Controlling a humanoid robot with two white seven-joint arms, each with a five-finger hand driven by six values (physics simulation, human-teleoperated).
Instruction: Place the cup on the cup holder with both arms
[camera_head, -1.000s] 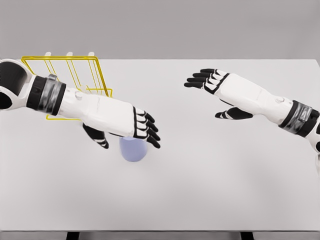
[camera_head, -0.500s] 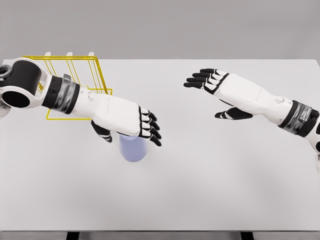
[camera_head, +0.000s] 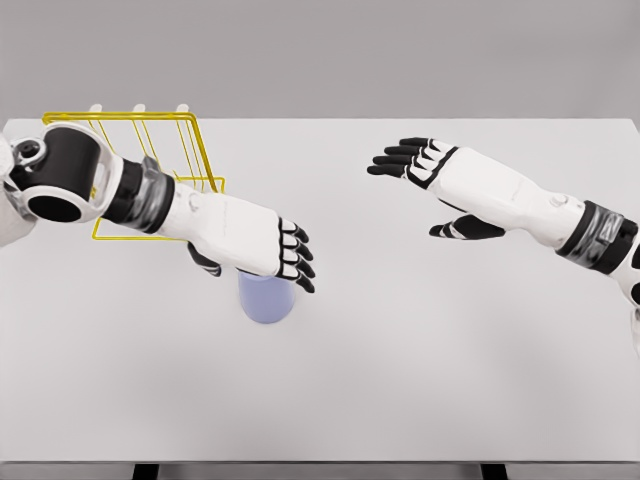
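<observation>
Cup (camera_head: 266, 298): small lavender tumbler, standing upright on the white surface (camera_head: 420, 380), left of centre, well in from the front edge. Prob. light, rigid, smooth-walled, so slippery; best taken round the side wall w/ thumb opposing fingers.

Left hand (camera_head: 262, 248) is hovering right over the cup's top, hiding its rim; fingers loosely extended, not clamping anything. Contact w/ cup: can't tell.

Right hand (camera_head: 432, 180) is hanging spread, holding nothing, toward the surface's back right.

Yellow wire cup holder (camera_head: 150, 150) is sitting at the back-left corner.
</observation>
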